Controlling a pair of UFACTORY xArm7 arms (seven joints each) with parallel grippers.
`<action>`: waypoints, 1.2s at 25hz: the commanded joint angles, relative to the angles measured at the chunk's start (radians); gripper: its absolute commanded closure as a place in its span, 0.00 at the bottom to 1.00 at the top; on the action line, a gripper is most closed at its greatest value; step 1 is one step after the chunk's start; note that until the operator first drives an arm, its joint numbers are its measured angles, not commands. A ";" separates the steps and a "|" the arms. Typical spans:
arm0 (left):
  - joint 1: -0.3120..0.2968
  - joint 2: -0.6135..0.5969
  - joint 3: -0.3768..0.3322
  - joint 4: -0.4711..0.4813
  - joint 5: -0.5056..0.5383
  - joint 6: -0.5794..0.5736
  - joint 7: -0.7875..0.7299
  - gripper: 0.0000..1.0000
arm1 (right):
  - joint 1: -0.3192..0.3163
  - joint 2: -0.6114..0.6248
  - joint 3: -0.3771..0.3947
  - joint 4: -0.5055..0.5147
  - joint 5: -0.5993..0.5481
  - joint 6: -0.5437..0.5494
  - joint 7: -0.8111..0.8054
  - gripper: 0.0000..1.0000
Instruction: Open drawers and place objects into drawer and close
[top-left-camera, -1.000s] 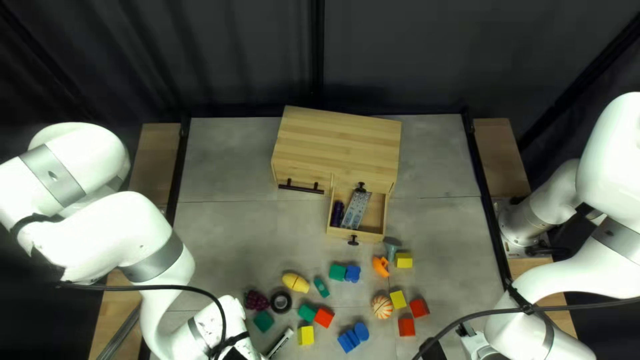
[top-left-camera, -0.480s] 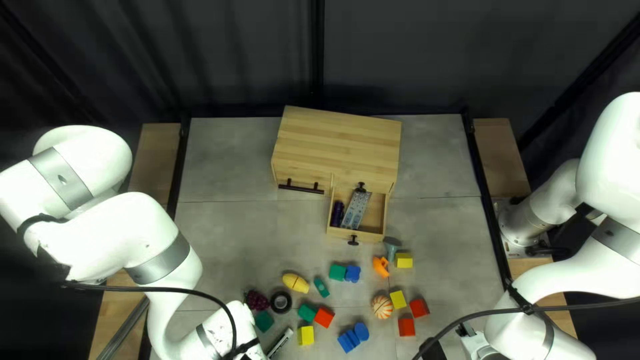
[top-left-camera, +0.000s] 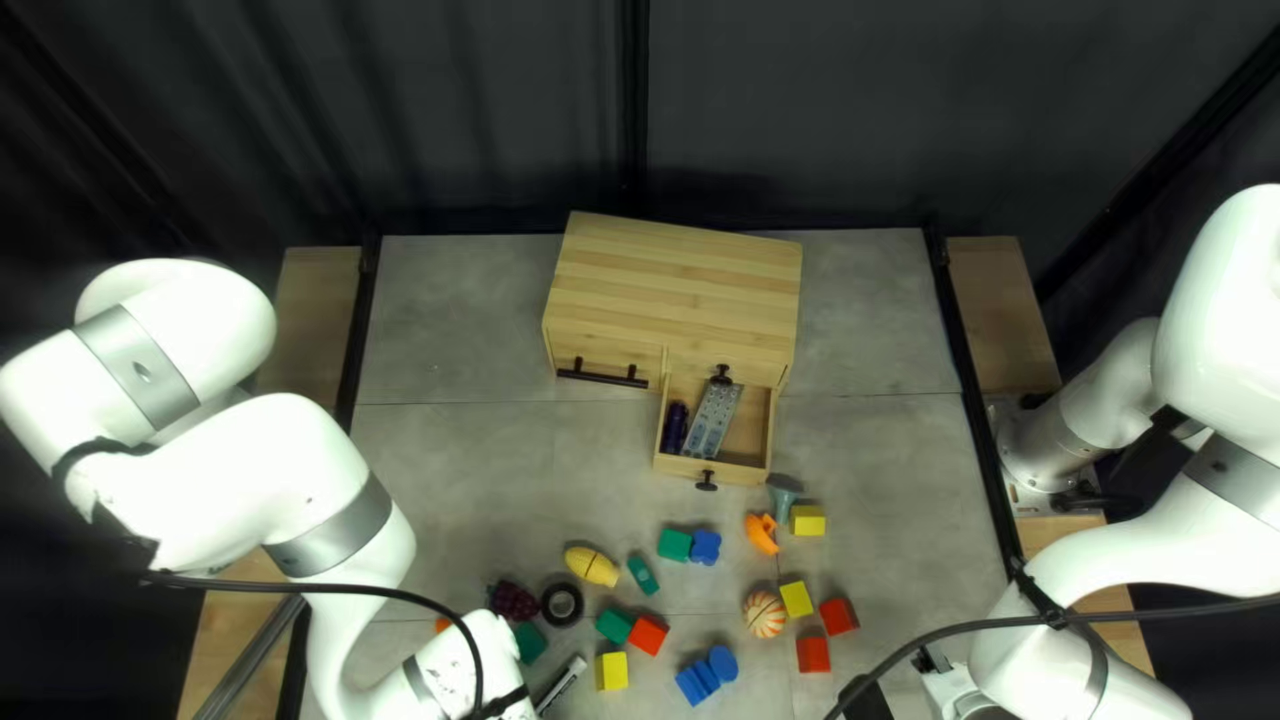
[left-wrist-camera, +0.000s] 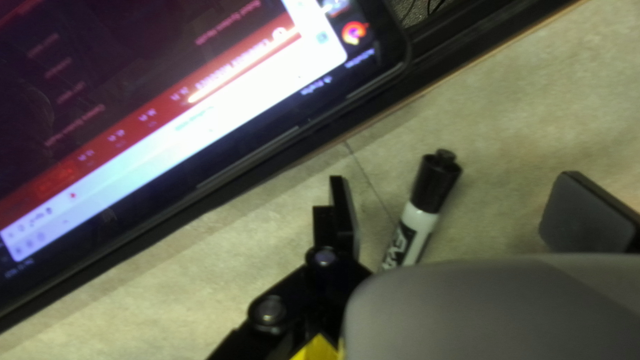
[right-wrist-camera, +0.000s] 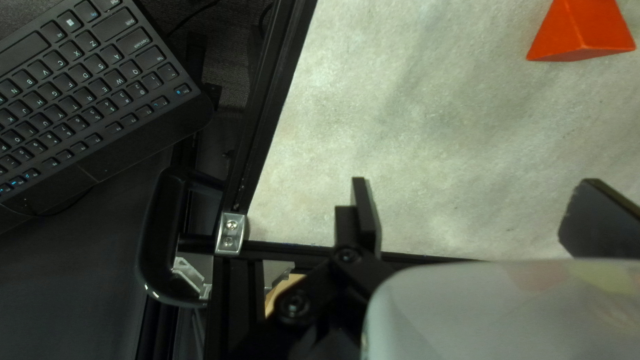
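A wooden cabinet [top-left-camera: 680,287] stands at the back of the table with its small drawer [top-left-camera: 760,434] pulled out, holding a dark purple item [top-left-camera: 675,427] and a grey patterned strip [top-left-camera: 712,420]. The long-handled drawer [top-left-camera: 600,360] is closed. At the bottom edge, my left gripper [top-left-camera: 515,708] is mostly cut off, beside a marker [top-left-camera: 562,682]. In its wrist view the left gripper [left-wrist-camera: 455,177] stands open, the black-capped marker [left-wrist-camera: 435,183] lying between and below its fingers. My right gripper [top-left-camera: 867,696] shows partly; in its wrist view the right gripper [right-wrist-camera: 475,181] is open over bare tabletop.
Several coloured blocks, a yellow toy [top-left-camera: 591,566], purple grapes [top-left-camera: 512,600], a black ring [top-left-camera: 562,604], a striped ball [top-left-camera: 764,614] and an orange toy [top-left-camera: 760,534] lie in front of the cabinet. A screen [left-wrist-camera: 167,133] and a keyboard [right-wrist-camera: 87,93] are beyond the table's edge.
My left arm has shifted rightward and slightly down, toward the marker, uncovering a bit of orange behind its wrist. The right arm, the drawer and the loose objects stay put.
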 commanded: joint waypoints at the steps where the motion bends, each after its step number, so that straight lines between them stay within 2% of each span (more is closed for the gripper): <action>1: -0.002 -0.001 0.004 -0.004 0.010 -0.009 -0.002 0.03 | 0.000 0.000 0.000 0.000 0.000 0.000 0.000 0.00; 4: -0.002 -0.010 0.009 -0.023 0.019 -0.027 -0.010 0.10 | 0.000 0.000 0.000 0.000 0.000 0.000 0.000 0.00; 7: -0.004 -0.025 0.014 -0.045 0.029 -0.047 -0.023 0.24 | 0.000 0.000 0.000 0.000 0.000 0.000 0.000 0.00; 15: -0.002 -0.038 0.021 -0.071 0.040 -0.075 -0.036 0.35 | 0.000 0.000 0.000 0.000 0.000 0.000 0.000 0.00; 19: 0.000 -0.041 0.022 -0.079 0.040 -0.085 -0.038 0.45 | 0.000 0.000 0.000 0.000 0.000 0.000 0.000 0.00; 21: 0.001 -0.041 0.024 -0.084 0.042 -0.091 -0.040 0.73 | 0.000 0.000 0.000 0.000 0.000 0.000 0.000 0.00; 22: 0.002 -0.042 0.024 -0.086 0.043 -0.093 -0.041 0.94 | 0.000 0.000 0.000 0.000 0.000 0.000 0.000 0.00; 23: 0.002 -0.043 0.026 -0.088 0.044 -0.095 -0.043 0.99 | 0.000 0.000 0.000 0.000 0.000 0.000 0.000 0.00; 30: 0.003 -0.050 0.021 -0.080 0.033 -0.068 -0.041 1.00 | 0.000 0.000 0.000 0.000 0.000 0.000 0.000 0.00</action>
